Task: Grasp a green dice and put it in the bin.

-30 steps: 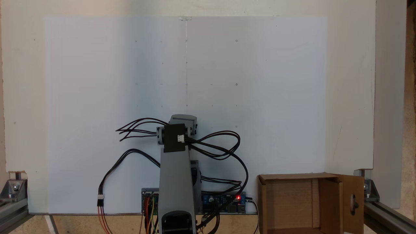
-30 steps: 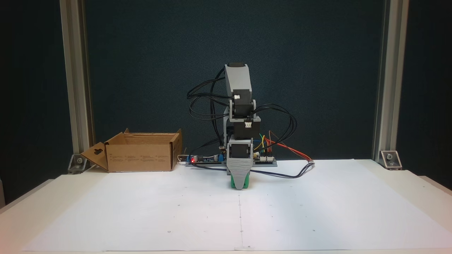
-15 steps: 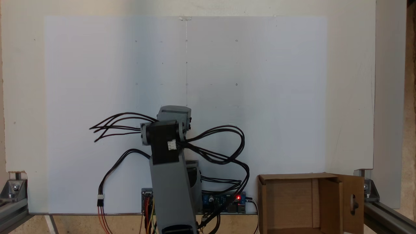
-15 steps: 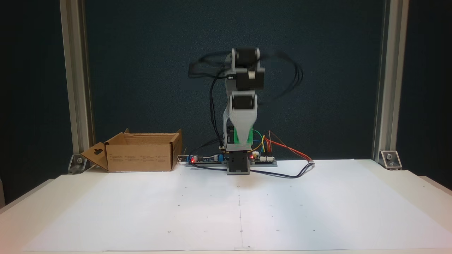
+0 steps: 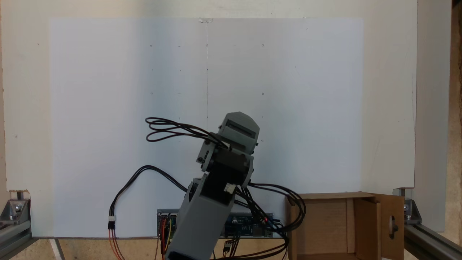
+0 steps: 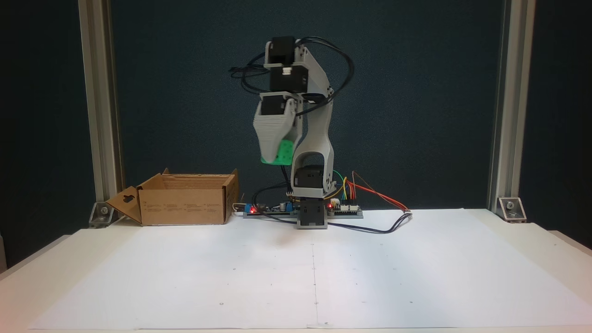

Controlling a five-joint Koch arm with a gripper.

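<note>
We count one small bright green dice (image 6: 282, 153), clamped in the single grey gripper (image 6: 274, 158) high above the white paper sheet (image 6: 296, 277), and one brown corrugated cardboard bin (image 6: 185, 200) well apart.

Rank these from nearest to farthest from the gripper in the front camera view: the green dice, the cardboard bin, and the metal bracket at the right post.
1. The green dice: held in the gripper, raised high above the paper.
2. The bin: lower and to the left in this view, standing on the table.
3. The metal bracket: far right, at the post's foot.
</note>
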